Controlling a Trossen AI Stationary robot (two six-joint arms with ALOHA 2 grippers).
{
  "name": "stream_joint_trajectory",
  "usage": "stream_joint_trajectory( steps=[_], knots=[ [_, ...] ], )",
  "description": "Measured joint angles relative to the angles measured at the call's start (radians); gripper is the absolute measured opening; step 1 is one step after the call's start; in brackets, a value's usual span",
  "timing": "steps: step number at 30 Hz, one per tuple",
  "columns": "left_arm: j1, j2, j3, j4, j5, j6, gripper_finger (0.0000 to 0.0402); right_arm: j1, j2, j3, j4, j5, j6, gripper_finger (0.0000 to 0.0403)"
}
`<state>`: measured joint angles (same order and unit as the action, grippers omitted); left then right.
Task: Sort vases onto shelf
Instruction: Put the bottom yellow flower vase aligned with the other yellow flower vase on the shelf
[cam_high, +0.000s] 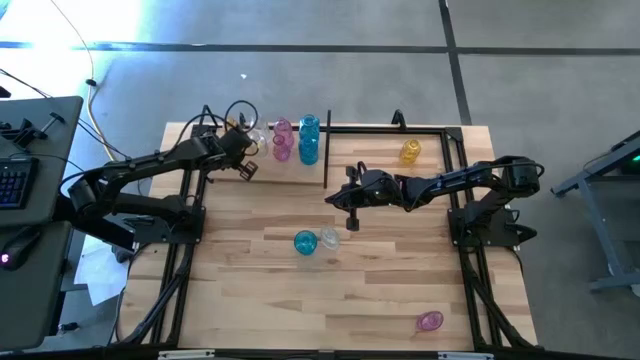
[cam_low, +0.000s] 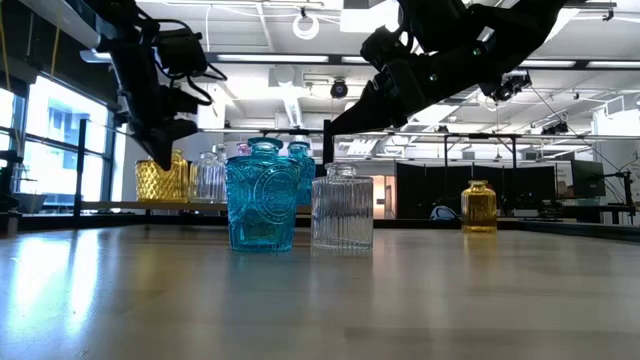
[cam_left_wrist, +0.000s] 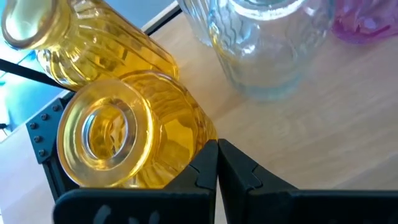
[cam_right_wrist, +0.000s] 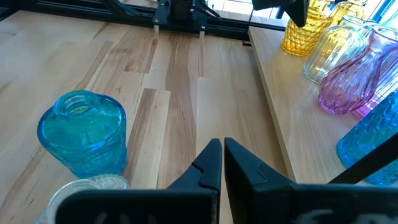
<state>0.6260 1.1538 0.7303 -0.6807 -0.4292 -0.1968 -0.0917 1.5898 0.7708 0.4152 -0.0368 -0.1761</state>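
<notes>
**Vases on the shelf and on my table**

The shelf (cam_high: 440, 130) runs along the far edge of the table (cam_high: 250, 290). It holds a row of vases: two yellow vases (cam_left_wrist: 124, 137), two clear vases, pink vases (cam_high: 282, 138) and two teal vases (cam_high: 309, 138). One small yellow vase (cam_high: 410, 151) stands on the table, right of the shelf. All of them look empty, the glass letting light through.

On the table stand a squat teal vase (cam_high: 304, 242) and, just beside it, a clear ribbed jar (cam_low: 342, 208). A pink vase (cam_high: 430, 321) lies on its side near the front edge.

My left wrist view cuts off the clear and pink glass.

My left gripper (cam_high: 246, 170) hangs over the shelf's left end, fingers together, empty. My right gripper (cam_high: 350, 212) hovers above the mid-table pair, fingers pressed together, holding nothing.
</notes>
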Motion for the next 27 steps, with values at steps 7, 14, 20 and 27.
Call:
stream_joint_trajectory(
  steps=[7,14,20,27],
  knots=[
    [0.005,-0.009,0.004,0.022,0.024,0.036,0.0,0.0,0.0,0.0,0.0,0.0,0.0,0.0],
    [-0.049,-0.01,0.117,-0.18,0.085,0.069,0.0,0.0,0.0,0.0,0.0,0.0,0.0,0.0],
    [-0.057,0.046,0.165,-0.383,0.08,0.071,0.0,0.0,0.0,0.0,0.007,0.0,0.0,0.0],
    [-0.057,0.133,0.165,-0.399,-0.055,0.071,0.0,0.0,0.0,0.0,0.014,0.0,-0.006,0.0]
  ],
)
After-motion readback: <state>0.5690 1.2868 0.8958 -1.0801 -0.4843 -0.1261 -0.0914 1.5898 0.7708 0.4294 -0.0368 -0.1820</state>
